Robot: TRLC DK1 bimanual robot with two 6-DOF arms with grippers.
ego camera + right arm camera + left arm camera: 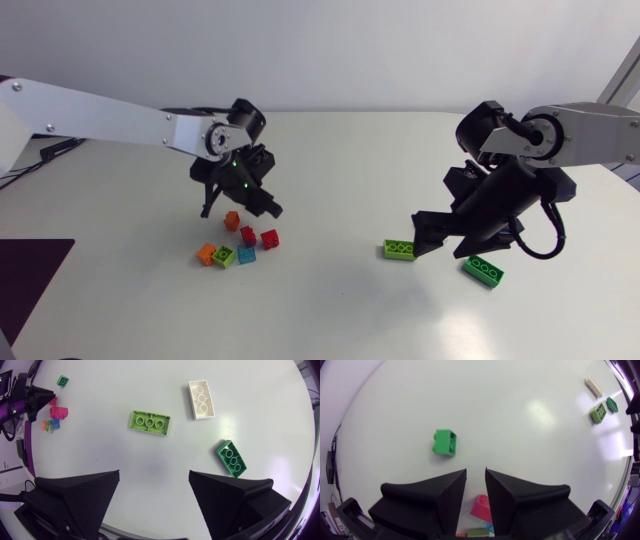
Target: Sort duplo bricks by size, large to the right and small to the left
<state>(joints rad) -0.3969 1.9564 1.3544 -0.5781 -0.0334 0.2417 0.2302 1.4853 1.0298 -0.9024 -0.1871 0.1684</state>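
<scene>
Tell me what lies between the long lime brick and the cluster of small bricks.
Nothing. In the head view the stretch of table between the lime brick and the small bricks is bare. The right wrist view shows the same.

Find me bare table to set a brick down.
Widest bare patch: mid white table, between the cluster of small coloured plastic bricks and the long lime-green plastic brick. Near-edge strip too. Crowded: under the left gripper at that cluster; ahead of the right gripper, that brick, the long dark-green brick and long white brick.
</scene>
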